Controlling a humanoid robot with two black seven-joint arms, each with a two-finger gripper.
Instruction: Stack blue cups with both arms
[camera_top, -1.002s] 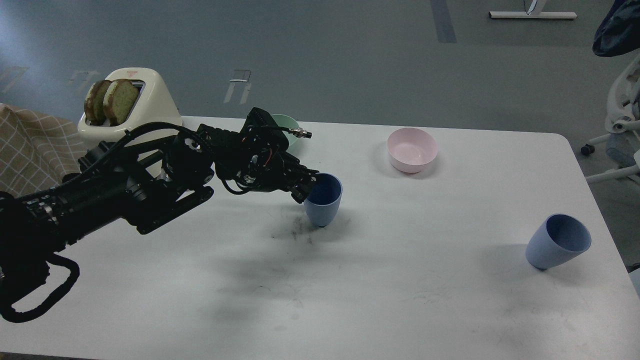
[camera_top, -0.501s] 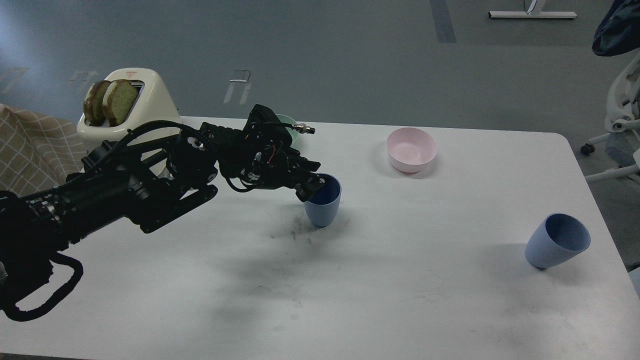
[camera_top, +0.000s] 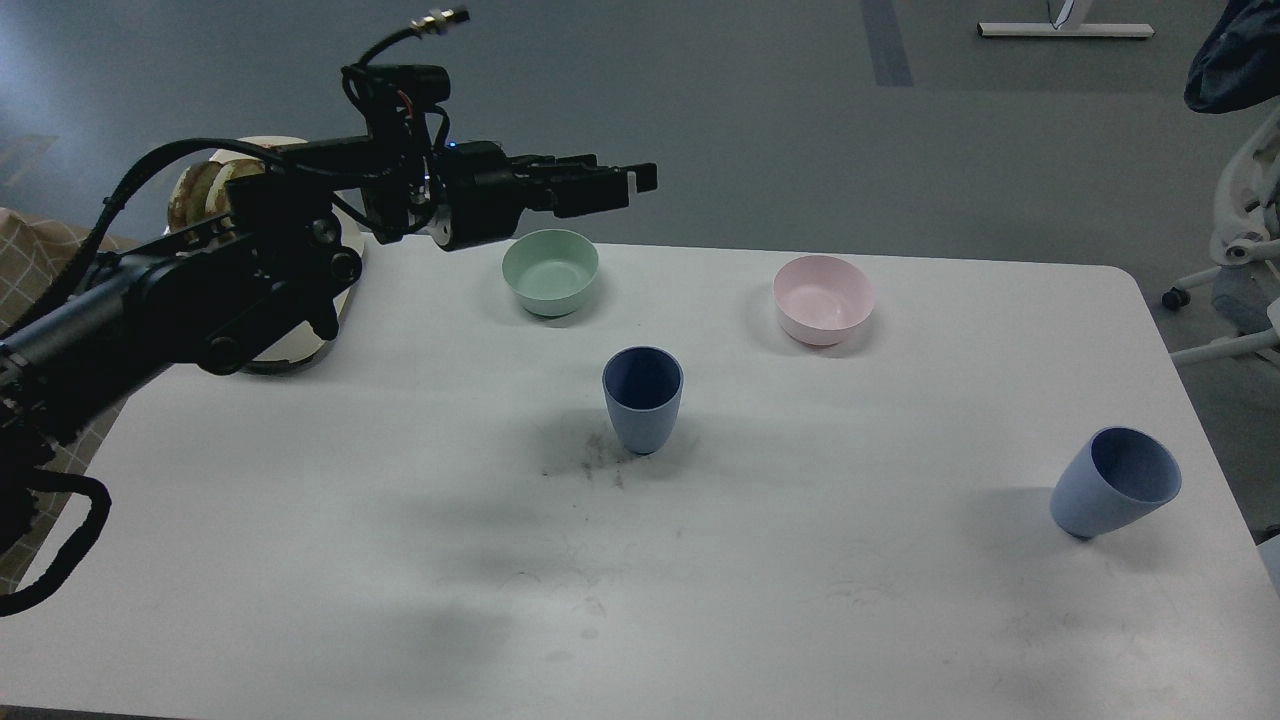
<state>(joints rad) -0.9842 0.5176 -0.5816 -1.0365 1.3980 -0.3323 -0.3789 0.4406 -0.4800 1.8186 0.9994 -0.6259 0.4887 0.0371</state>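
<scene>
You have not stacked anything yet: the two blue cups stand well apart on the white table (camera_top: 300, 520), each alone, so the whole nesting is left to do. The near-centre cup (camera_top: 642, 398) sits upright toward the middle of the table, a little nearer the far edge, its long axis vertical and its mouth opening upward. The right-hand cup (camera_top: 1113, 482) rests close to the right edge, narrow base down, appearing tilted with its mouth turned up and toward the right. Your left gripper (camera_top: 625, 180) hangs high above the far edge, over the mint-green bowl (camera_top: 550, 271), holding nothing; its fingers point right, seen edge-on, so you cannot tell whether they are apart or together. Your right arm is out of view.
</scene>
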